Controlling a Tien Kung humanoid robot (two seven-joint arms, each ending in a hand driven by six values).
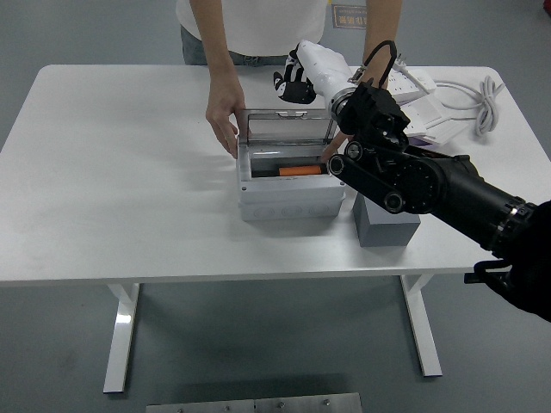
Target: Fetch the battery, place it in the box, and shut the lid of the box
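A white table (pixel 129 172) stood on a grey floor, with a person (pixel 258 26) in a white shirt at its far side. A light grey box (pixel 288 194) sat near the table's centre. Its transparent lid (pixel 287 126) stood upright, hinged along the far edge. The orange battery (pixel 301 170) lay flat inside the box, toward the right side of the compartment.

The person's two hands were at the box. One hand (pixel 222 120) rested against the far-left corner, touching the lid's left edge. The other hand (pixel 337 144) was at the far-right corner, largely hidden behind the robot's forearm.

The right arm (pixel 413 181) entered from the lower right and extended over the box. The right hand (pixel 295 79), black-fingered with a white back, was positioned above and just behind the top edge of the lid. Its fingers were curled loosely downward and held nothing. Contact with the lid could not be determined.

A small grey block (pixel 385 228) stood just to the right of the box, partly covered by the arm. Two white power strips (pixel 413 99) and a coiled white cable (pixel 478 99) lay at the far-right corner of the table.
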